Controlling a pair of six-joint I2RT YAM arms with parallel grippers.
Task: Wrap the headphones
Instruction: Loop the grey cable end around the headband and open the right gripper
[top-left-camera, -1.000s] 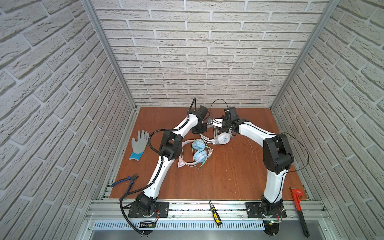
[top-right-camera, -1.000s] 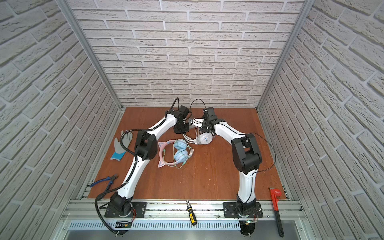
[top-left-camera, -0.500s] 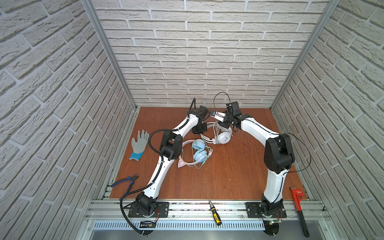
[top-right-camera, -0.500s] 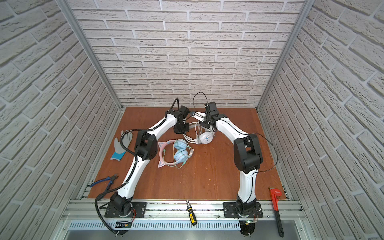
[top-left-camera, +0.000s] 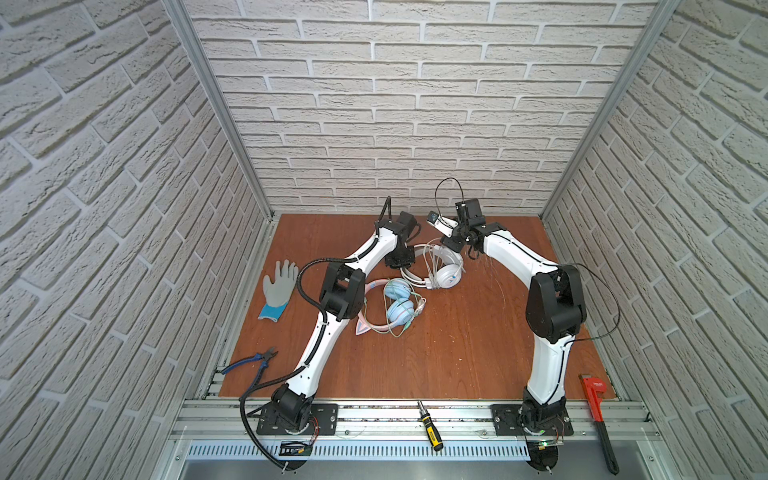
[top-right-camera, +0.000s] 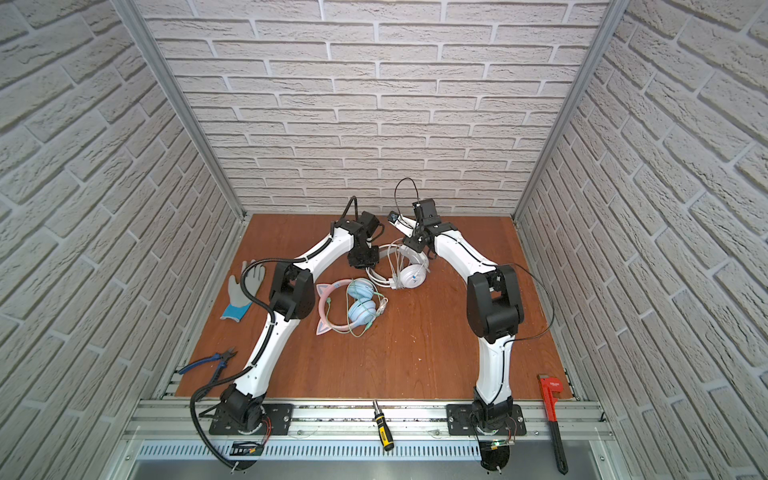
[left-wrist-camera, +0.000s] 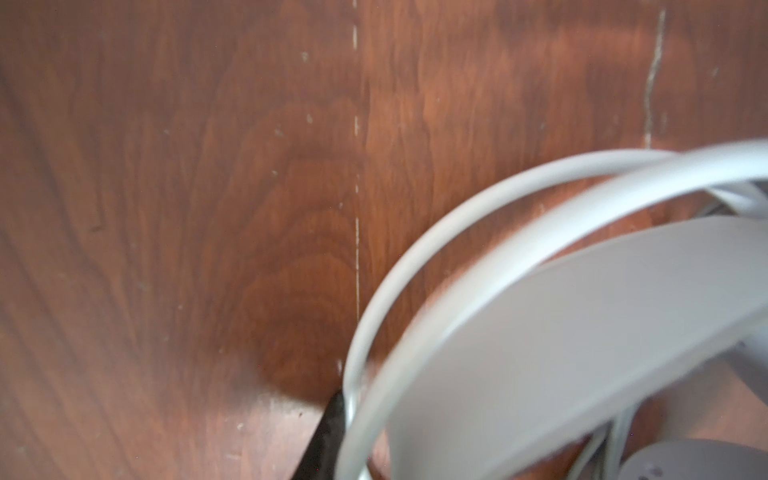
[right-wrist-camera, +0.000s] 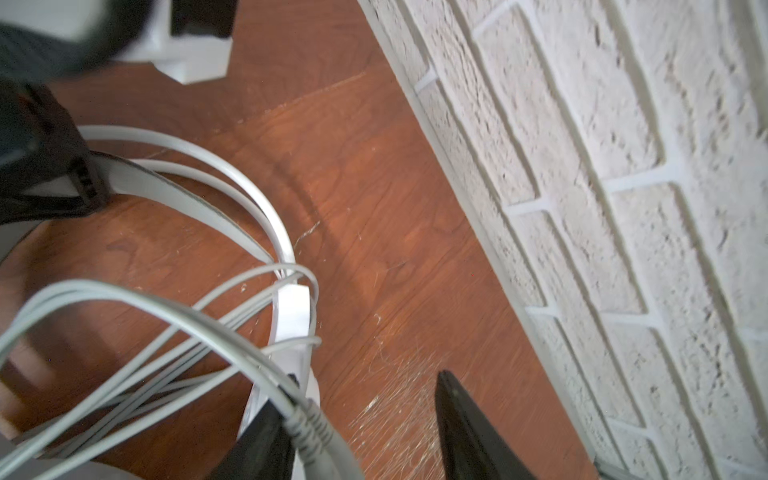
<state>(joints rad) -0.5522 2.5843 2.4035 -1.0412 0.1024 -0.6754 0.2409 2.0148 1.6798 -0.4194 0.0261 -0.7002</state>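
White headphones (top-left-camera: 446, 276) lie flat on the wooden table (top-left-camera: 457, 353), and every other place here is given from them; the brick wall (top-left-camera: 415, 145) runs close behind them; their white cable (top-left-camera: 434, 266) crosses the headband in several loose strands, seen in both top views.

The left gripper (top-left-camera: 399, 261) points down at the left side of the white headphones (top-right-camera: 411, 276); in the left wrist view one black finger (left-wrist-camera: 328, 432) touches the thin wire band of the white headphones (left-wrist-camera: 561, 332); the second finger is out of frame, so I cannot tell whether that gripper is parted or closed.

The right gripper (top-left-camera: 452, 243) hangs over their far side, toward the wall; in the right wrist view the right gripper (right-wrist-camera: 357, 390) has its two fingers well apart with bare table between them and nothing clamped; the white cable (right-wrist-camera: 124, 299) arches in front, and its ribbed sleeve lies against one finger.

The pink-banded headphones (top-left-camera: 399, 305), with light-blue cups and a green cable (top-left-camera: 405, 328), lie just in front and to the left of the white pair; contact between the two I cannot tell.

Farther left of the white headphones lies a grey glove (top-left-camera: 278, 286); well in front lie blue pliers (top-left-camera: 253, 361), a screwdriver (top-left-camera: 430, 430) and a red pipe wrench (top-left-camera: 598, 419).
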